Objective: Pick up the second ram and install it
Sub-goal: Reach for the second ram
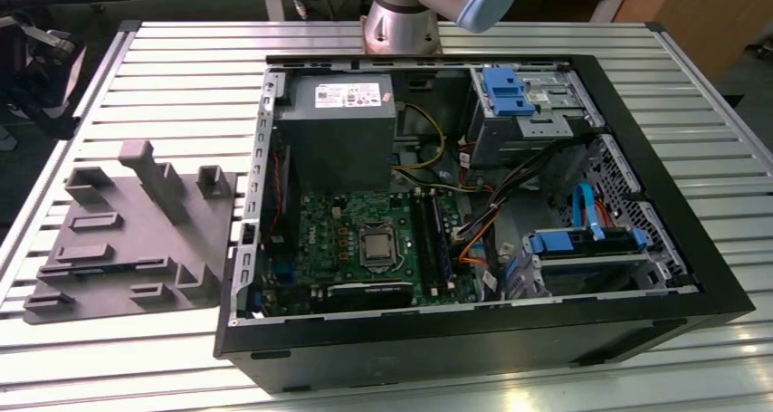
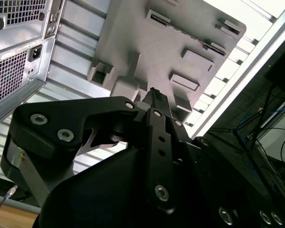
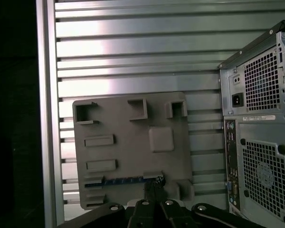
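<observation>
Pickup step: our gripper (image 3: 154, 184), jaws closed and empty, hangs over the ram (image 3: 119, 180) in its tray (image 3: 133, 123); we judge grasping needs them opened.

Even overhead light filled the exterior view, bright and without hard shadows. The ribbed table (image 1: 181, 86) threw pale glare toward ten o'clock, while the open computer case (image 1: 483, 349) kept dim hollows around three o'clock. In the second wrist view the slats burned out to white beyond the grey tray (image 2: 147, 52), and the gripper (image 2: 154, 95) loomed dark and soft close to the lens. In the first wrist view sheen banded the slats, and one margin sank into black.
</observation>
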Controlling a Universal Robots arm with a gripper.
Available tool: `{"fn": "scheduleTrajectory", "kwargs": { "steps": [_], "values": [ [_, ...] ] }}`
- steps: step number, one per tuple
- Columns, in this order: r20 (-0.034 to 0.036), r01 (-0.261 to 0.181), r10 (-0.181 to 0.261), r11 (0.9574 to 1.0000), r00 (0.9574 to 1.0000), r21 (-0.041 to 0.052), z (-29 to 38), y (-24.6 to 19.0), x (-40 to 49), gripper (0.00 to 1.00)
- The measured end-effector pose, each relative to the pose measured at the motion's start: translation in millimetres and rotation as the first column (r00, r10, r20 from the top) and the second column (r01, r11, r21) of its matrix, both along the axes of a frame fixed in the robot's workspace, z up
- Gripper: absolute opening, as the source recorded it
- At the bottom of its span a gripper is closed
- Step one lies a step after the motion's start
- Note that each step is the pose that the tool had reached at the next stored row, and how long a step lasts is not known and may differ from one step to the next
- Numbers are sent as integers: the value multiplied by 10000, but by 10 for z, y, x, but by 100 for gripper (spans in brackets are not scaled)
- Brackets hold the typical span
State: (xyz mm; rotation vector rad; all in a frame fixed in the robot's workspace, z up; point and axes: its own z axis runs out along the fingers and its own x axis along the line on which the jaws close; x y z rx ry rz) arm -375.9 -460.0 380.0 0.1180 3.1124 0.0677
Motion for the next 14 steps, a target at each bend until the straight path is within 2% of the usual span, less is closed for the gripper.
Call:
{"fn": "scheduleTrajectory", "kwargs": {
  "steps": [14],
  "values": [
    [0,0,0,10000,10000,0,-9,-44,-34,11]
  ]
}}
